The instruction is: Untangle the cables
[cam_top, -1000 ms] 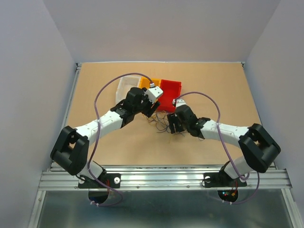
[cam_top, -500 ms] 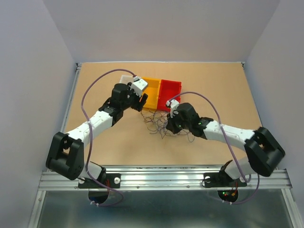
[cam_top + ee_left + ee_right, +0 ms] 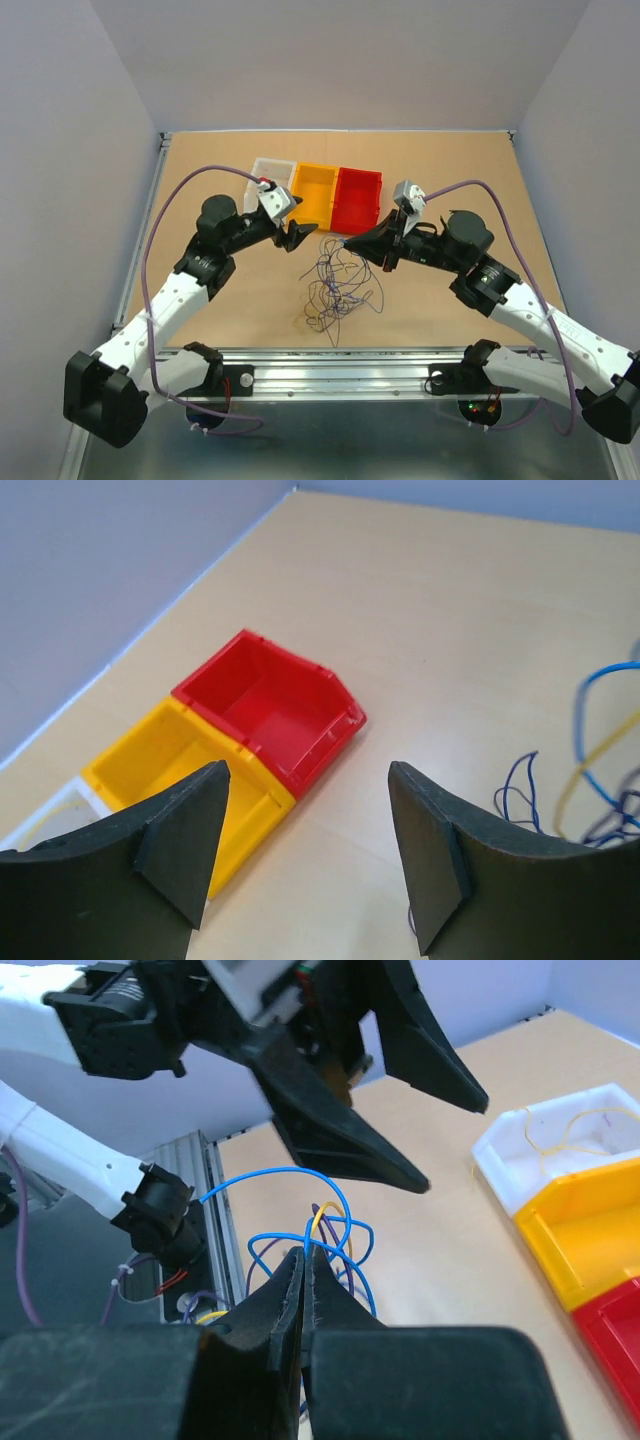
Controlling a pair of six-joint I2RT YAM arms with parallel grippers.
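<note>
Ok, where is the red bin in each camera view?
Top external: red bin at far centre, immediately right of the yellow bin.
Left wrist: left of centre.
Right wrist: bottom-right corner, cut off by the frame.
Shared landmark: the yellow bin, right beside it in all views.

desk (image 3: 450,170) smooth matt wood-look board; red bin (image 3: 270,705) and yellow bin (image 3: 160,755) semi-gloss moulded plastic; cables (image 3: 338,285) thin, smooth plastic-coated; left tool (image 3: 307,775) fingers (image 3: 185,840) matt black, slightly grainy plastic; front rail (image 3: 340,377) bare dull metal

Left tool (image 3: 302,236) jaws spread; right tool (image 3: 348,241) pinched tight; tips face each other.
</note>
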